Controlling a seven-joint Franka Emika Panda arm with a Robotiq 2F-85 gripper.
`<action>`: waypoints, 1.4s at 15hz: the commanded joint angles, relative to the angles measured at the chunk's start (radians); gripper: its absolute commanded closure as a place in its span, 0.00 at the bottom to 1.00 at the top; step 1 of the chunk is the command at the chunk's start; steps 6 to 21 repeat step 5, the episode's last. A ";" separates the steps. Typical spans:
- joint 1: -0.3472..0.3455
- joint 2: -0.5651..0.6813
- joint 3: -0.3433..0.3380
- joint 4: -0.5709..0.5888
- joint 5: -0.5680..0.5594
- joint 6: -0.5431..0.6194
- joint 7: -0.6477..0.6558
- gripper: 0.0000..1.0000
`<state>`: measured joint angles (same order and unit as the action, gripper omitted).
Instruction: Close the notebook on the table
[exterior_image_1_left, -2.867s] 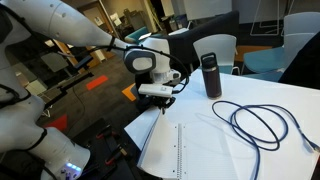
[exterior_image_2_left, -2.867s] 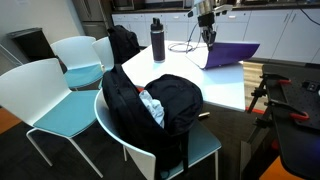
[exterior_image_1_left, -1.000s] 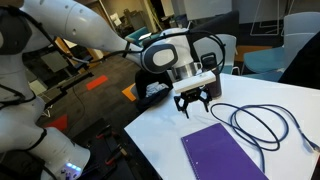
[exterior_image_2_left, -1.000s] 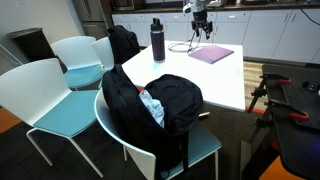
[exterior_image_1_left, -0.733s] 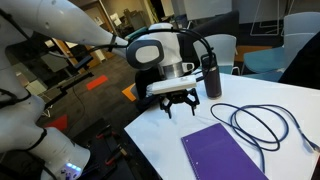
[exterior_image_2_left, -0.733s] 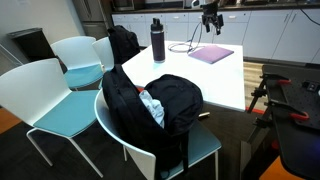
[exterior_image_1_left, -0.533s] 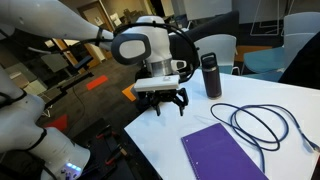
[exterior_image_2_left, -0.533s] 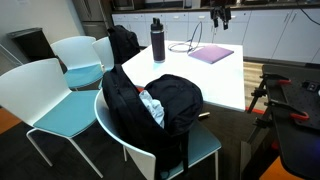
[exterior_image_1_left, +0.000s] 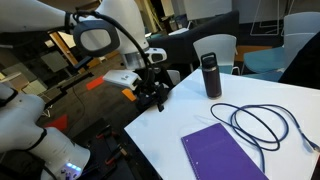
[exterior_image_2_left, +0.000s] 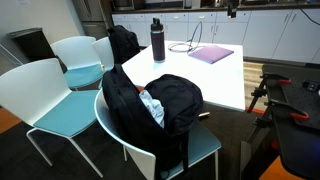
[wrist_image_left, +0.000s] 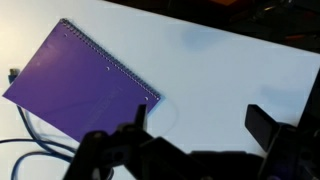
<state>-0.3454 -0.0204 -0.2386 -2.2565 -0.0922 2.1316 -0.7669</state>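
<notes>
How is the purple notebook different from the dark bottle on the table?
The notebook lies flat and closed, while the bottle stands upright. The notebook is purple; the bottle is dark, nearly black. The notebook is wide and thin; the bottle is tall and narrow. Both rest on the white table.

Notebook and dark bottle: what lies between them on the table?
A blue cable loops on the white table between the bottle and the closed purple notebook, seen in an exterior view.
</notes>
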 joint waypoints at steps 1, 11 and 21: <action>0.023 -0.018 -0.028 -0.010 0.007 0.000 0.040 0.00; 0.024 -0.050 -0.038 -0.033 0.016 0.001 0.089 0.00; 0.024 -0.050 -0.038 -0.033 0.016 0.001 0.089 0.00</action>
